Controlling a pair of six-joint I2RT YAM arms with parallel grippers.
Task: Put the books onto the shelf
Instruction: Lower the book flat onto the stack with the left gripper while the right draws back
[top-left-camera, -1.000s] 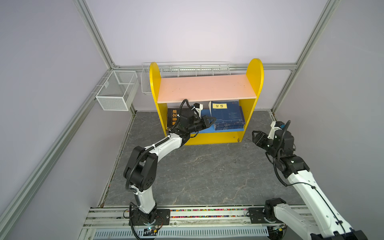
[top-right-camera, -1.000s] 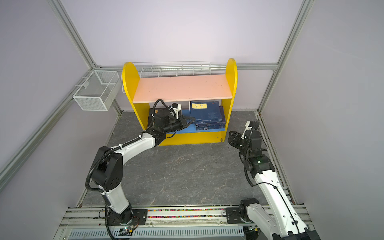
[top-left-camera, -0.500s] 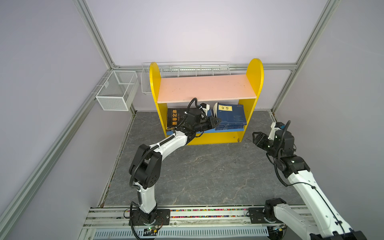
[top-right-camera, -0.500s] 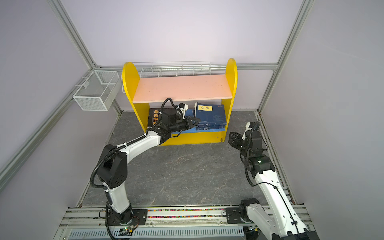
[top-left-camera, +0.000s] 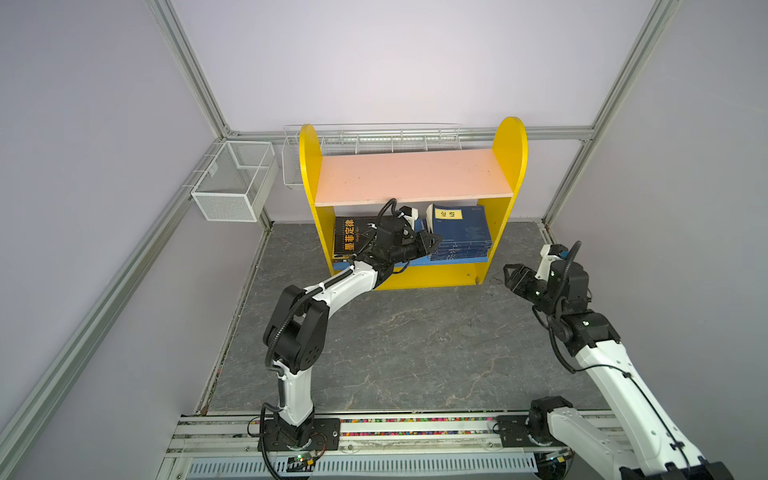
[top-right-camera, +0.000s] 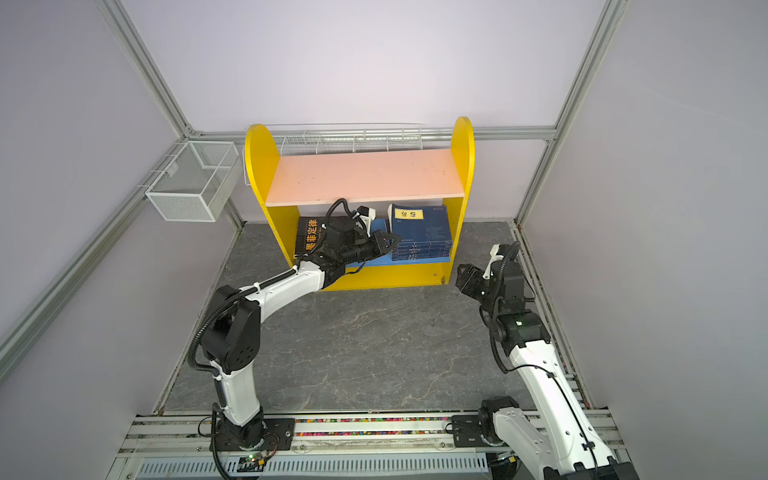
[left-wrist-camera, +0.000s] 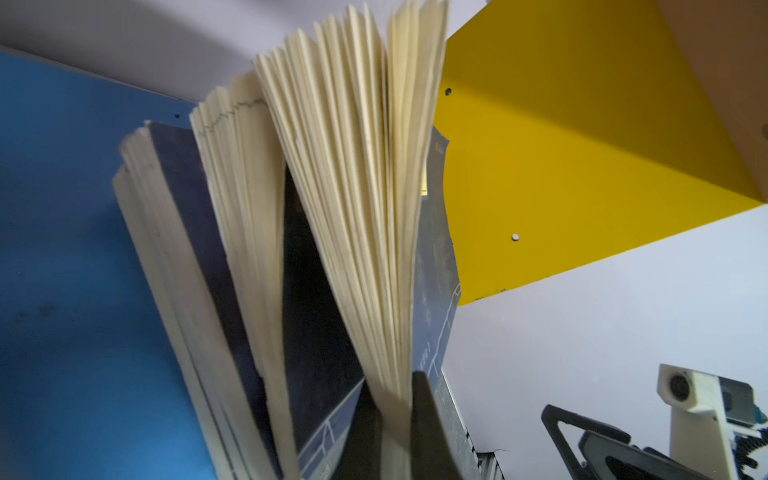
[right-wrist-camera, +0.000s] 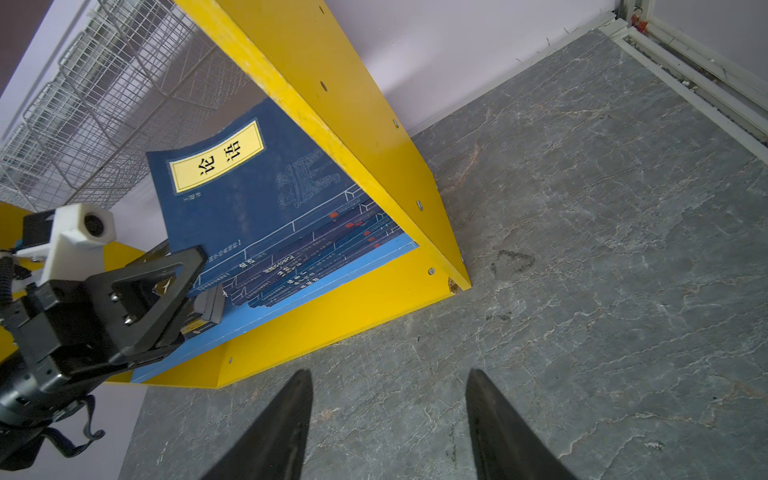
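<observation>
The shelf (top-left-camera: 413, 178) stands against the back wall, yellow with a pink upper board and a blue lower board (left-wrist-camera: 62, 249). On the lower board lies a black book (top-left-camera: 351, 237) at the left and a stack of navy books (top-left-camera: 461, 245) at the right. The top navy book (right-wrist-camera: 249, 195) is tipped up, its pages (left-wrist-camera: 353, 187) fanned. My left gripper (left-wrist-camera: 392, 415) is shut on a sheaf of those pages at the stack's left edge (top-left-camera: 432, 241). My right gripper (right-wrist-camera: 389, 371) hangs open over the floor just right of the shelf (top-left-camera: 509, 276), holding nothing.
A white wire-mesh basket (top-left-camera: 235, 180) hangs on the left wall. A long white wire rack (top-left-camera: 374, 139) runs behind the shelf. The grey stone floor (top-left-camera: 415, 340) lies in front. The shelf's yellow right side panel (right-wrist-camera: 340, 120) stands between my right gripper and the books.
My left gripper moved slightly right at the left edge of the navy stack. The top navy book has shifted a little to the right. The right arm stayed put.
</observation>
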